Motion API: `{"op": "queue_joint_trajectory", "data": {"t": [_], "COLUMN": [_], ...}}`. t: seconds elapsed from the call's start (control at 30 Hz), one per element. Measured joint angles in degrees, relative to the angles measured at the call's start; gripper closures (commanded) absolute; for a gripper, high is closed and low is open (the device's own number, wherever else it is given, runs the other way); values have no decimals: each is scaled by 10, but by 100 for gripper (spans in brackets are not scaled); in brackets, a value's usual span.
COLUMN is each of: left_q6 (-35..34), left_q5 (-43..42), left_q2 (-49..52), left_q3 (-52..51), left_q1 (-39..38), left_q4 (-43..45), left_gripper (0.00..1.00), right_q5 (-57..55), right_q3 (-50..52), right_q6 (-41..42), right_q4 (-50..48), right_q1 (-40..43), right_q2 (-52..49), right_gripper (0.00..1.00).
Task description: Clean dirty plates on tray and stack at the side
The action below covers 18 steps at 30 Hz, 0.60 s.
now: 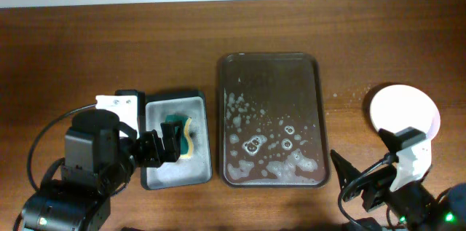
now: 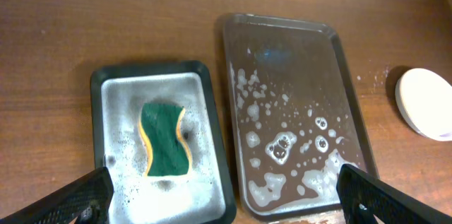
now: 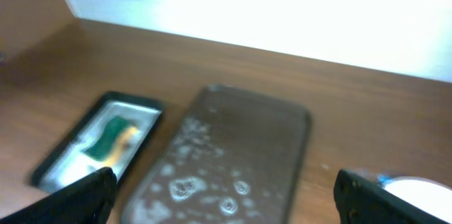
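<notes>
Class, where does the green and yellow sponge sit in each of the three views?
Overhead: green and yellow sponge left of centre, in the small black tray.
Left wrist: sponge lower left of centre.
Right wrist: sponge lower left, blurred.
Shared landmark: large dark brown sudsy tray, right of the sponge's tray.

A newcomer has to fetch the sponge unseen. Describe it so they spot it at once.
On the wooden table, find the large dark brown tray flecked with suds. Just to its left sits a smaller black tray with a grey bottom, and the sponge lies inside it. It is the only green-topped, yellow-sided, wavy-edged block there.
</notes>
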<state>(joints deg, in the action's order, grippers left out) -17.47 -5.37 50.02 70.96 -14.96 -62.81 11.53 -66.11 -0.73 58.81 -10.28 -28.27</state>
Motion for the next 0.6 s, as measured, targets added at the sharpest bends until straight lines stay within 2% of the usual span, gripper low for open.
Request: {"op": "queue_joint_trajectory", "data": {"t": [0.13, 0.2, 0.3, 0.47, 0.6], "left_q6": [0, 0, 0, 0, 0], "left_q5": [0, 0, 0, 0, 0], "left_q2": [0, 0, 1, 1, 1], "left_q3": [0, 0, 0, 0, 0], "left_q1": [0, 0, 0, 0, 0], "left_q4": [-2, -1, -2, -2, -2], "left_gripper": [0, 0, 0, 0, 1], "right_q5": [-46, -60, -67, -71, -72], "right_q3": [170, 270, 413, 533, 610], "right_q6": [-4, -6, -8, -8, -8], "right_q4": [-107, -125, -226, -354, -467], "right_q1": [0, 0, -1, -1, -1], "right_q2": [85, 122, 199, 270, 274], "right_gripper": [1, 1, 1, 1, 1]}}
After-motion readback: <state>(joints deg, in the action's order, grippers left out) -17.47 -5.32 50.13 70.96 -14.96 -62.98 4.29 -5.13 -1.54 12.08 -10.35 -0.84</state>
